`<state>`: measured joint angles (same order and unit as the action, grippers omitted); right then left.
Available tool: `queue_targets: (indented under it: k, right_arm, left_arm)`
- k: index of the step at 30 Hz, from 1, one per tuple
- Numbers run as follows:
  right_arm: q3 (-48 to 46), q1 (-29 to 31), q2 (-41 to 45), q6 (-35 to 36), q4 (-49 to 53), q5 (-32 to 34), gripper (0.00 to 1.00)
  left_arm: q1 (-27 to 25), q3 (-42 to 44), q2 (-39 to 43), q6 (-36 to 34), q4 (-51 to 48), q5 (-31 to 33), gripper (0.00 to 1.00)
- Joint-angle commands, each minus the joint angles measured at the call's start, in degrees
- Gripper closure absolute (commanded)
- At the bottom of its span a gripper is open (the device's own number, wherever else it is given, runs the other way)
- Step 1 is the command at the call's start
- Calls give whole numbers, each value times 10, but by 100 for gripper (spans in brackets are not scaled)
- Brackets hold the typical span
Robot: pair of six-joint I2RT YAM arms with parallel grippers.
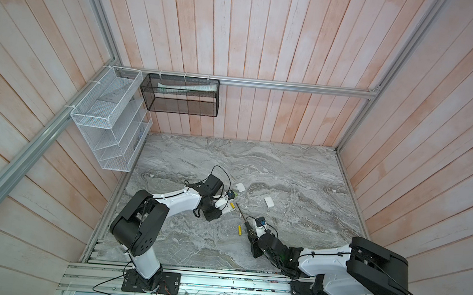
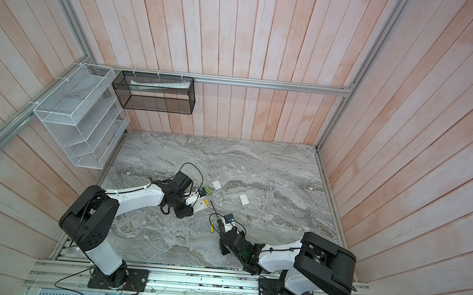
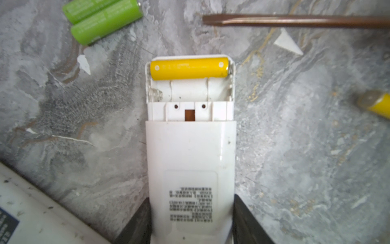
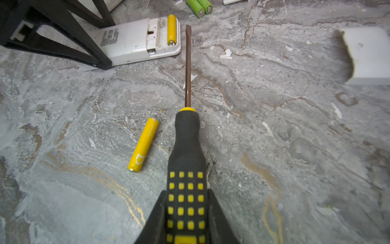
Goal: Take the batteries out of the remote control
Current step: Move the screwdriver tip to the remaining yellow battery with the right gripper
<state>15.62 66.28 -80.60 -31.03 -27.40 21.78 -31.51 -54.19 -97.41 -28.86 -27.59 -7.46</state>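
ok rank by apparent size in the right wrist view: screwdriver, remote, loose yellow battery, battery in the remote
1. screwdriver, nearest the camera
2. remote, partly hidden
3. loose yellow battery
4. battery in the remote; farther off, so the two may really be alike

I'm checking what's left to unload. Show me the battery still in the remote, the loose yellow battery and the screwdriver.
battery in the remote (image 3: 188, 68): left wrist view, middle of its body.
loose yellow battery (image 4: 143, 144): right wrist view, middle of its body.
screwdriver (image 4: 187, 135): right wrist view, black neck of its handle.
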Motion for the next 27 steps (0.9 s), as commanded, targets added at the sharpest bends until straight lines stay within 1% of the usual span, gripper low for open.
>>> queue_targets:
  k: [1, 3, 4, 6, 7, 10, 14, 19, 22, 27]
  right_arm:
    - [15, -4, -6, -15, 56, 25, 100]
    - [22, -4, 5, -7, 60, 21, 100]
    - [21, -3, 18, 7, 56, 7, 100]
    - [11, 10, 59, 32, 33, -10, 100]
    - [3, 11, 83, 48, 22, -32, 100]
    - [-4, 12, 136, 53, 46, -56, 100]
    - [17, 11, 174, 28, 128, -38, 100]
    - [83, 11, 191, -31, 285, -14, 100]
    - [122, 10, 187, -58, 360, -23, 100]
    - [179, 7, 160, -80, 435, -55, 100]
  left_arm:
    - [-4, 7, -30, 4, -46, -16, 51]
    - [-4, 8, -27, 10, -42, -12, 50]
    - [-2, 8, -26, 13, -39, -10, 50]
    - [4, 8, -23, 21, -30, -5, 51]
    - [10, 8, -23, 26, -28, -7, 50]
    - [25, 5, -24, 41, -24, -1, 50]
    - [27, 6, -27, 38, -30, 5, 51]
    - [27, 4, -26, 46, -33, 15, 51]
    - [24, 1, -27, 59, -33, 23, 50]
    - [9, -10, -40, 99, -39, 45, 51]
